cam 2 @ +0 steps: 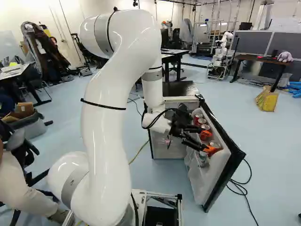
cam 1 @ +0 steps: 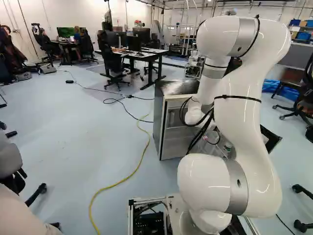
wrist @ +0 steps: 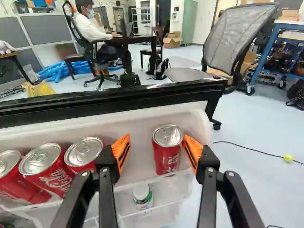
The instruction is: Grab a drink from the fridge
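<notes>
Claw [wrist: 156, 148] is wide open w/ the lone red can [wrist: 167, 156] btwn its orange pads [wrist: 120, 152], 1 pad v. close & a gap by the other, so I think it's lining up to grab & next must get the can in the mid, then squeeze. Can is in the fridge door [wrist: 95, 106] shelf, apart from the other cans [wrist: 84, 154]. Wrist view shows that gap, R base view shows the door swung out, but in L base view the arm [cam 1: 247, 122] hides most of it.

The fridge [cam 1: 171, 142] is standing open; in its door three red cans [wrist: 47, 168] are clustering, a fourth can [wrist: 167, 149] standing upright, apart.
</notes>
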`<state>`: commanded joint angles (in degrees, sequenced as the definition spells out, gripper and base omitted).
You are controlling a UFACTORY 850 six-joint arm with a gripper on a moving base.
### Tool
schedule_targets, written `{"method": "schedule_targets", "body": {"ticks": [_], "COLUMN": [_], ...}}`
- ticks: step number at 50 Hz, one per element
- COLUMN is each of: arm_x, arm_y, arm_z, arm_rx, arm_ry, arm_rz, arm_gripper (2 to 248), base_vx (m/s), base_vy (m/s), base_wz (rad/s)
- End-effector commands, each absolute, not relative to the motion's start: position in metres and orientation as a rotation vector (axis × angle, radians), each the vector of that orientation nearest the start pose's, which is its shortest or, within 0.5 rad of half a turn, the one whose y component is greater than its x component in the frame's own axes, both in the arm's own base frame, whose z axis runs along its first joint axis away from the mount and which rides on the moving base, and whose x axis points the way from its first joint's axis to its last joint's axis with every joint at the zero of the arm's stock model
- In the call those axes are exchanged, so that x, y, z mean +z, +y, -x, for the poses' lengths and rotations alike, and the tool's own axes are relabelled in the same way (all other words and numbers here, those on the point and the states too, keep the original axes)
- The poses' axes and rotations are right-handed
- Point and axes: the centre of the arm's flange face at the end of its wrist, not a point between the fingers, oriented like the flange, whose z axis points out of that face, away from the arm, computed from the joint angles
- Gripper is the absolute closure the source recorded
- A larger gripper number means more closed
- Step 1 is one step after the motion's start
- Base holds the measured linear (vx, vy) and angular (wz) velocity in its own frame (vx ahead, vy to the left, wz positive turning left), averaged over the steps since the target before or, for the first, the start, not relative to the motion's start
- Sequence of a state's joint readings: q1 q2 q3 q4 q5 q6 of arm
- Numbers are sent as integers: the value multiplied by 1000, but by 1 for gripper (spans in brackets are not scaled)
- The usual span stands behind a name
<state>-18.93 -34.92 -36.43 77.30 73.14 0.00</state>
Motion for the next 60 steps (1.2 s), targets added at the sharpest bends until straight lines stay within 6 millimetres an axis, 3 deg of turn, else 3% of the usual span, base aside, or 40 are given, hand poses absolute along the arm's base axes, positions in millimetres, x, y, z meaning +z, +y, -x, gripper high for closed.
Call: {"method": "schedule_targets", "body": {"ticks": [3, 33, 60], "arm_x": [236, 236, 237], "arm_y": [-211, -211, -216], "arm_z": [-355, -355, -341], "arm_rx": [1012, 1011, 984], "arm_ry": [-1496, -1496, -1503], "arm_rz": [-1316, -1316, -1300], "arm_gripper": [90, 88, 88], "base_vx": [0, 0, 0], "base_vy": [0, 0, 0], "base_wz": [0, 0, 0]}}
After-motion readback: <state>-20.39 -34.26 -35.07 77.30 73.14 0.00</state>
